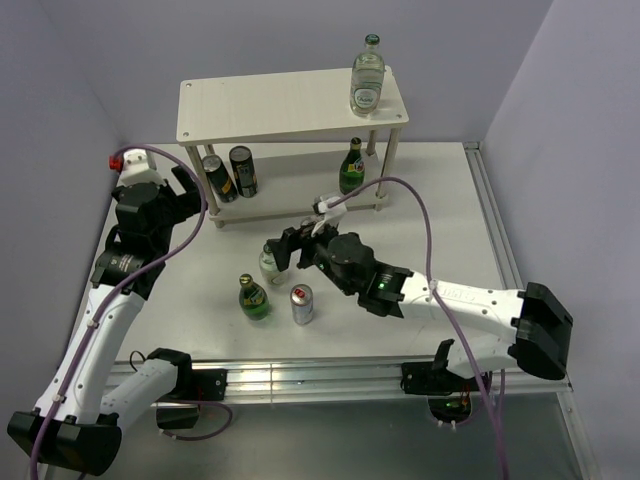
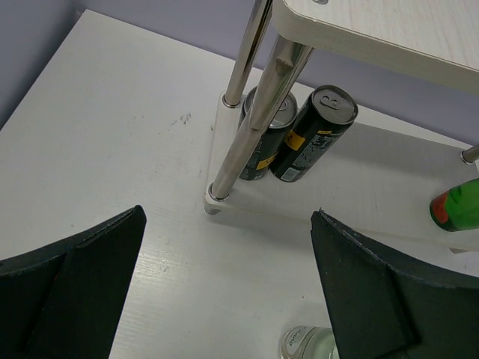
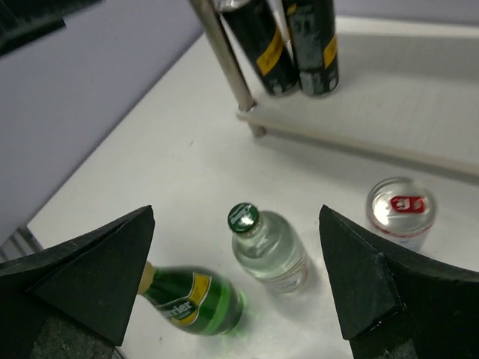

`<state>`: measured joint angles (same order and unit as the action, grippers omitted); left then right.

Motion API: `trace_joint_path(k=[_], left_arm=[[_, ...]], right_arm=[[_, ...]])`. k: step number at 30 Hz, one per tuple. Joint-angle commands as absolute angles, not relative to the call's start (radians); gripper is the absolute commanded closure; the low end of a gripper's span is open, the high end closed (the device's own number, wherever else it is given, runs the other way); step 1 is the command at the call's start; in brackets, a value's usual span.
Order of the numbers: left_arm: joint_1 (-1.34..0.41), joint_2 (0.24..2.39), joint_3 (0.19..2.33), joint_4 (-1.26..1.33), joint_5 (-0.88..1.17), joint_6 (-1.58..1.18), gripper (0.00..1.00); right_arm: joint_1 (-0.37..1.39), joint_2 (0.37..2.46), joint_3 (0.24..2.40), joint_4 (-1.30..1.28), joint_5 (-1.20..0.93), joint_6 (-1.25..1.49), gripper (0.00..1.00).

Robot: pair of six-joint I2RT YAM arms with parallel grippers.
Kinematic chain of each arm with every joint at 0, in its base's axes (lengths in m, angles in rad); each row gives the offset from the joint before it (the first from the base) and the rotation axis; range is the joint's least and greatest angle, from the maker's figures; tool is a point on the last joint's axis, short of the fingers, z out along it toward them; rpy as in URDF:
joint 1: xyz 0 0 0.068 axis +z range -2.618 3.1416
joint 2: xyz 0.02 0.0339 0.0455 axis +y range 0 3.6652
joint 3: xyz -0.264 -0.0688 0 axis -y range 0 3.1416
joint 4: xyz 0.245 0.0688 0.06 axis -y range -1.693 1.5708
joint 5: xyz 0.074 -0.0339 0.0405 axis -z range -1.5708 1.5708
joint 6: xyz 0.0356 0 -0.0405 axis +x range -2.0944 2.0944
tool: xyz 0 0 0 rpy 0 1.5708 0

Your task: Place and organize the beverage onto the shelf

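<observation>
The right gripper [image 3: 236, 213] is spread wide above the table [image 1: 440, 190]. A clear bottle [image 3: 268, 250] stands beyond its fingers, apart from both, and from above the gripper half hides this bottle. Just beside it stand a green bottle [image 1: 253, 298], its neck cut by a finger in the wrist view, and a silver can [image 1: 302, 304]. The left gripper [image 2: 227, 215] is also wide and holds nothing. It faces the left end of the shelf [image 1: 290, 103], where a leg [image 2: 251, 112] covers part of one of two dark cans [image 2: 314, 134] on the lower board. A second green bottle [image 1: 352, 167] stands at that board's right end, cropped in the left wrist view. A second clear bottle [image 1: 367, 75] stands at the top board's right end. Labels are unreadable.
</observation>
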<state>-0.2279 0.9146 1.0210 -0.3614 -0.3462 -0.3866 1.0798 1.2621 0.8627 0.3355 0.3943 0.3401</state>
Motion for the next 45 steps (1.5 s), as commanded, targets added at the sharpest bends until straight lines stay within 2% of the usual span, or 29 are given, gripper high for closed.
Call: trace_joint_path(k=[1, 8, 25, 31, 40, 44, 45], left_arm=[[-0.219, 0.893, 1.025, -0.322, -0.345, -0.383, 0.01], [-0.210, 0.885, 1.025, -0.324, -0.339, -0.388, 0.01], [-0.209, 0.870, 1.029, -0.322, -0.331, -0.391, 0.01], [-0.209, 0.868, 1.029, -0.322, -0.330, -0.391, 0.01], [-0.209, 0.870, 1.029, -0.322, -0.321, -0.394, 0.01], [-0.209, 0.867, 1.031, -0.322, -0.319, -0.394, 0.01], [-0.209, 0.867, 1.029, -0.324, -0.319, -0.394, 0.01]], right_arm=[[1.114, 1.322, 0.933, 0.304, 0.364, 0.411, 0.03], [1.151, 1.480, 0.997, 0.299, 0.348, 0.451, 0.05], [1.151, 1.615, 0.997, 0.380, 0.460, 0.405, 0.11], [1.152, 1.664, 1.020, 0.423, 0.515, 0.362, 0.21], [1.150, 1.704, 1.028, 0.477, 0.572, 0.333, 0.22], [1.152, 1.717, 1.037, 0.489, 0.587, 0.327, 0.27], [1.152, 1.718, 1.034, 0.497, 0.592, 0.322, 0.31]])
